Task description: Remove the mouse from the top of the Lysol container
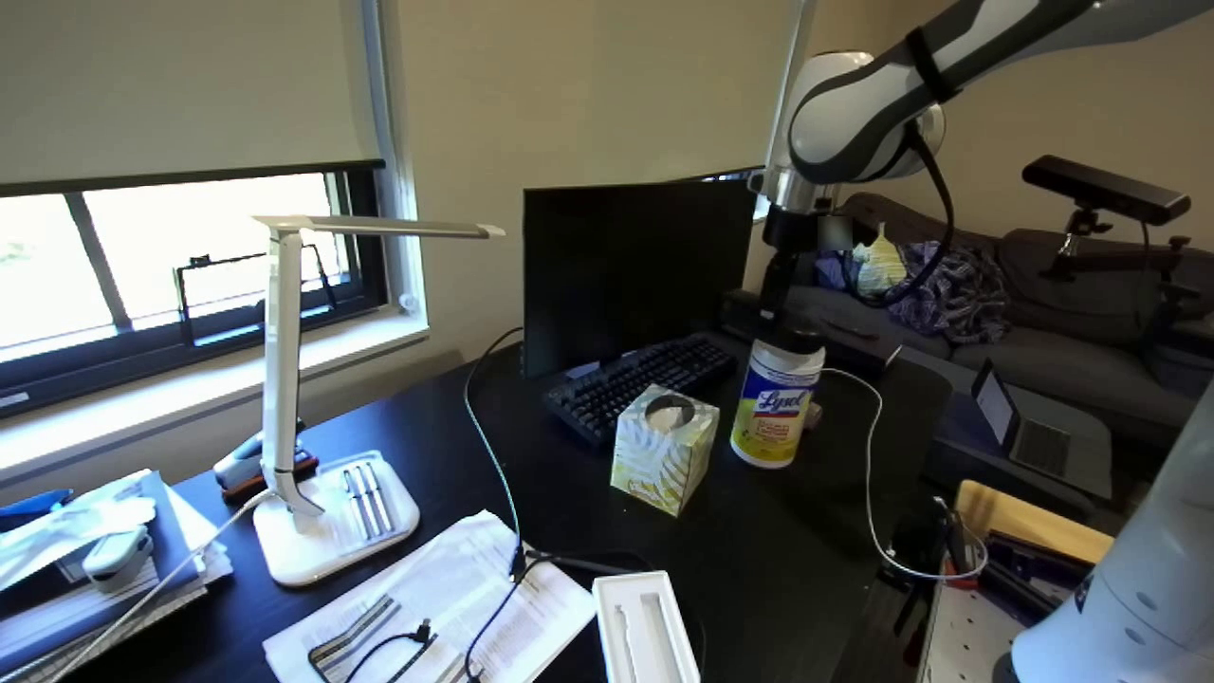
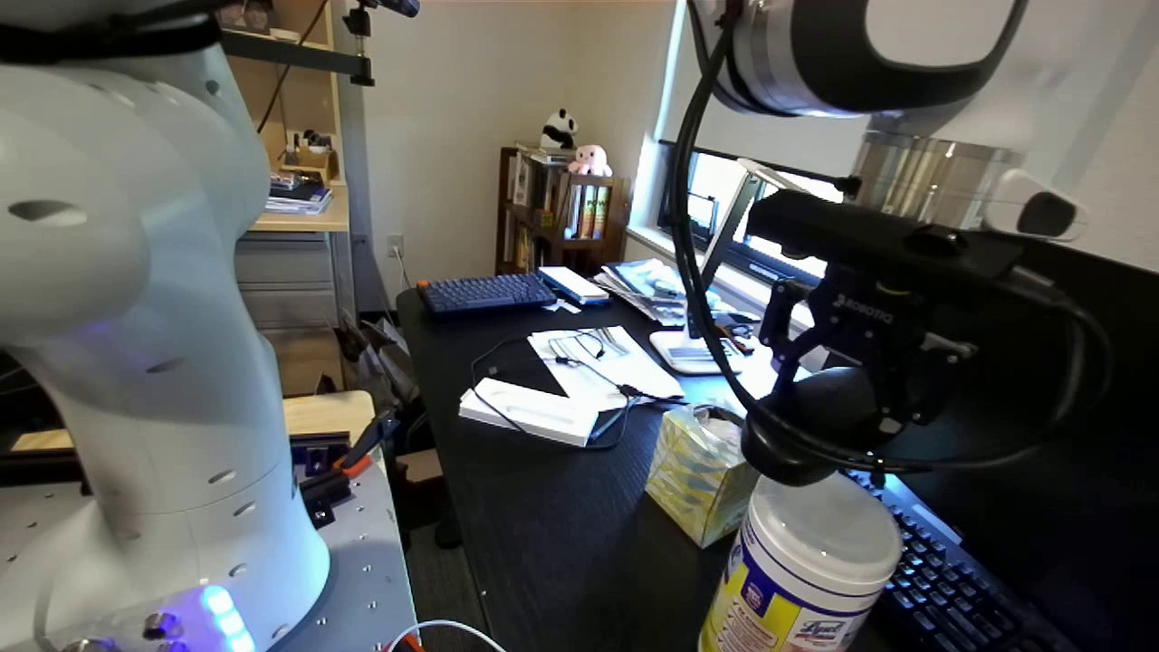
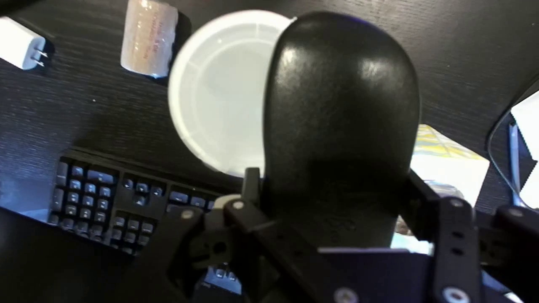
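Note:
The black mouse [image 3: 341,97] sits between the fingers of my gripper [image 3: 332,185] in the wrist view, and both fingers press its sides. It also shows in both exterior views [image 1: 797,339] [image 2: 786,444]. The Lysol container [image 1: 776,408] stands upright on the dark desk, with a yellow lower body and whitish lid [image 2: 828,525]. The mouse is at lid height and covers part of the lid in the wrist view [image 3: 227,97]. I cannot tell whether it touches the lid. My gripper also shows in both exterior views [image 1: 773,305] [image 2: 838,394].
A patterned tissue box [image 1: 664,451] stands beside the container. A black keyboard [image 1: 645,379] and a monitor [image 1: 635,275] are behind. A small tan cylinder [image 3: 149,38] and a white charger plug [image 3: 21,44] lie near the container. A white cable [image 1: 871,474] runs along the desk.

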`<state>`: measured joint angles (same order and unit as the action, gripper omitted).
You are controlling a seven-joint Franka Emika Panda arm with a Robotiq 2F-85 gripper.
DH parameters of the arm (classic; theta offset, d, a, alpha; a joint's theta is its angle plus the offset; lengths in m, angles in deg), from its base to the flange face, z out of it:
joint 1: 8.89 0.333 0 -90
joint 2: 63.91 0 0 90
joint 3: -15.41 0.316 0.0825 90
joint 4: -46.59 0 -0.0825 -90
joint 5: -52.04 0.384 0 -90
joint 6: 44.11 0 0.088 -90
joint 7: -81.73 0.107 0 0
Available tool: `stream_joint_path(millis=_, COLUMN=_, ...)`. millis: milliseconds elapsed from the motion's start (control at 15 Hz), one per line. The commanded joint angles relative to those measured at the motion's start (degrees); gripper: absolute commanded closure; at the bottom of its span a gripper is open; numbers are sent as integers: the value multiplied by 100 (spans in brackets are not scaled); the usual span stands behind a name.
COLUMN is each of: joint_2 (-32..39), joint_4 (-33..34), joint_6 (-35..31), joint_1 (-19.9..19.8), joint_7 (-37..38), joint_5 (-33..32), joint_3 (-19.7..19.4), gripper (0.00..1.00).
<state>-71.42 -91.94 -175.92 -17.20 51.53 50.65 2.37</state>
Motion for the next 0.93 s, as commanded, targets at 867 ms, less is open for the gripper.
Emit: stream_joint_path(millis=867, joint_2=-109, joint_4=-704, joint_6=-672, joint_1=613, joint_7=-122, joint_5=6, joint_3=485, gripper=22)
